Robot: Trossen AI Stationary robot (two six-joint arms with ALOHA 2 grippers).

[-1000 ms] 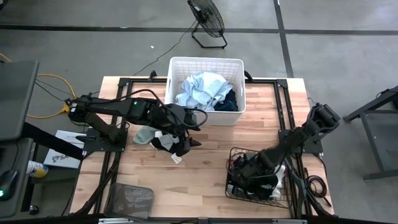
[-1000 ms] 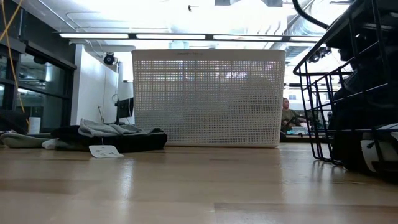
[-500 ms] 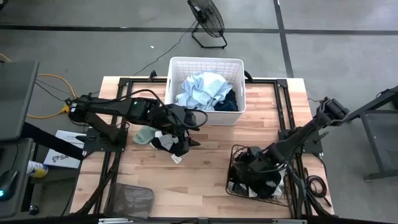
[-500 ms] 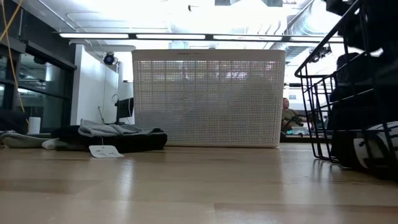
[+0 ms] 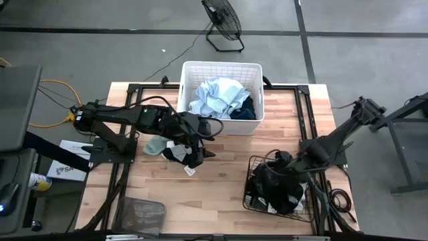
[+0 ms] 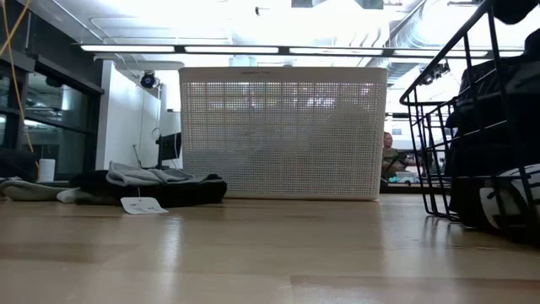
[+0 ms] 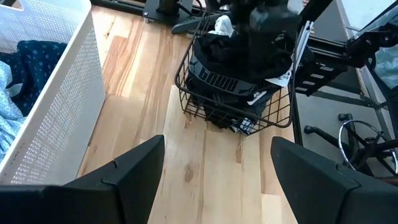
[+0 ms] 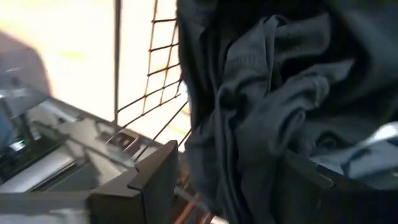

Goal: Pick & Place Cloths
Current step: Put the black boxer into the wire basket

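Wooden table (image 5: 221, 167) carrying 2 baskets: my right gripper (image 5: 275, 163) is part open over a black cloth (image 5: 274, 187) in the wire basket (image 5: 249, 201), my left gripper (image 5: 200, 155), fingers spread, rests by cloths (image 5: 167, 148) lying near the white basket (image 5: 221, 67) of light blue cloth (image 5: 217, 97).

Right hand (image 5: 275, 175) behind black cloth (image 5: 281, 191)

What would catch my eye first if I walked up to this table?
Probably the white laundry basket at the table's far edge, piled with light blue cloth. Next, the right gripper part open over the black garments in the black wire basket at the near right. The left gripper, open, hovers mid-table over a small heap of cloths.
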